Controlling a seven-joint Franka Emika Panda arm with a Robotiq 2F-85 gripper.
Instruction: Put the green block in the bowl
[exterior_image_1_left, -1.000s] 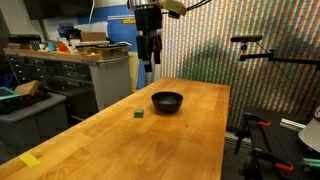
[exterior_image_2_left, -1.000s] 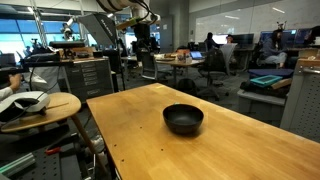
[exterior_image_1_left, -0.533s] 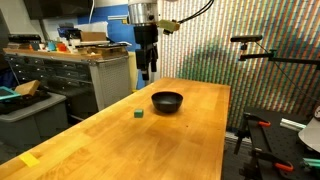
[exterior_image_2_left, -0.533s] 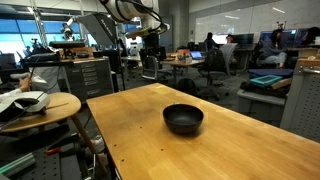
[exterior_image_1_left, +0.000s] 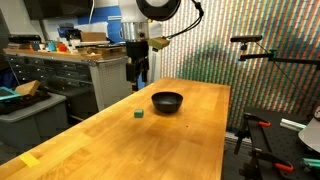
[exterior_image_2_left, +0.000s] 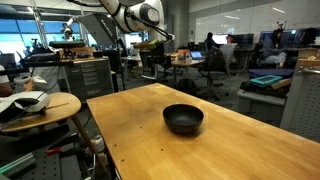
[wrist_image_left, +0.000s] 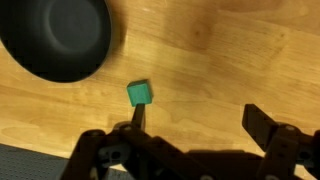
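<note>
The green block (exterior_image_1_left: 137, 114) is a tiny dark-green cube on the wooden table, a little apart from the black bowl (exterior_image_1_left: 167, 101). In the wrist view the block (wrist_image_left: 139, 94) lies below the bowl (wrist_image_left: 58, 36), close to one fingertip. My gripper (exterior_image_1_left: 138, 79) hangs well above the table, over the block's area, open and empty; its fingers (wrist_image_left: 195, 122) show wide apart in the wrist view. The bowl (exterior_image_2_left: 183, 119) also shows in an exterior view, where the block is hidden. The gripper (exterior_image_2_left: 156, 68) is far back there.
The long wooden table (exterior_image_1_left: 180, 140) has a yellow tape mark (exterior_image_1_left: 30, 160) near its front corner. A cluttered workbench (exterior_image_1_left: 90, 55) stands behind. A round side table with a white device (exterior_image_2_left: 30, 102) stands beside the table.
The arm has swung sideways and come lower, so the gripper is now over the block instead of behind the bowl. Block and bowl have not moved.
</note>
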